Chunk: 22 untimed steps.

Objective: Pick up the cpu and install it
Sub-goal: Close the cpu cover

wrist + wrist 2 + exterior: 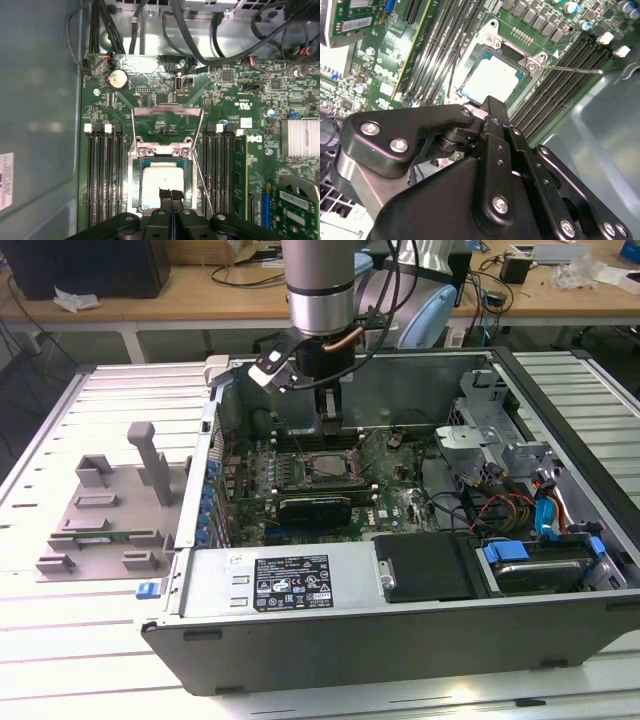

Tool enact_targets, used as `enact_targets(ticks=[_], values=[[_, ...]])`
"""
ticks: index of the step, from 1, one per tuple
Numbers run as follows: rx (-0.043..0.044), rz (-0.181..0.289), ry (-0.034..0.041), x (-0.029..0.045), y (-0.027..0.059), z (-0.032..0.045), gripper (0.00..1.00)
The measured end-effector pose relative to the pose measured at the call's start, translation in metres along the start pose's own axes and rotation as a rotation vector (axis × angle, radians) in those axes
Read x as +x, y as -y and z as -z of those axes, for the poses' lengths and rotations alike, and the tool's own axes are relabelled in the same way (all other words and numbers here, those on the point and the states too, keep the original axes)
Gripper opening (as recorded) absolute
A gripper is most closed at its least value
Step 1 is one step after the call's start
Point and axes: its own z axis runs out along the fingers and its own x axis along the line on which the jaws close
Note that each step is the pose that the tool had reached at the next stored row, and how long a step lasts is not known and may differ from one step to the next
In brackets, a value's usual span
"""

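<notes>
- jaws stand together: the two black fingertips [165, 196] sit side by side with only a thin seam between them, and nothing shows gripped there.
- the gripper [330, 422] hangs from the arm inside the open computer case [400, 640], directly over the socket [320, 468] in the middle of the motherboard [400, 505].
- the cpu [160, 177] lies flat in that socket, pale silvery top facing up, ringed by the socket's metal frame; the second wrist view shows the same cpu [492, 80] seated square in its recess.
- in the first wrist view the fingertips overlap one edge of the cpu; whether they touch its top or hover just above it cannot be told.
- the socket's load plate [167, 107] is swung open and stands clear of the cpu.
- a thin retention lever [203, 184] runs along one side of the socket, unlatched.
- rows of memory slots [102, 175] flank the socket on both sides.
- a long black expansion card [315, 508] lies just beside the socket, on the side nearer the exterior camera.
- a grey plastic fixture [105, 510] rests on the slatted table [80, 660] at the exterior view's left of the case, well apart from the gripper.
</notes>
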Motion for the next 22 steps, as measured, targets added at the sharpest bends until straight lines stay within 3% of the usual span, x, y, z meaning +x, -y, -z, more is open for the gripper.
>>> enact_targets(ticks=[6,8,16,18,22], values=[[0.0001,0.000,0.0003,-0.0014,-0.0021,0.0301,0.11],[0.0001,0.000,0.0003,-0.0016,-0.0025,0.0355,0.11],[0.0003,0.000,-0.0006,-0.0023,-0.0056,0.0367,0.11],[0.0011,0.000,-0.0008,-0.0027,-0.0122,0.0361,0.11],[0.0084,0.000,-0.0010,-0.0041,-0.0412,0.0341,0.11]])
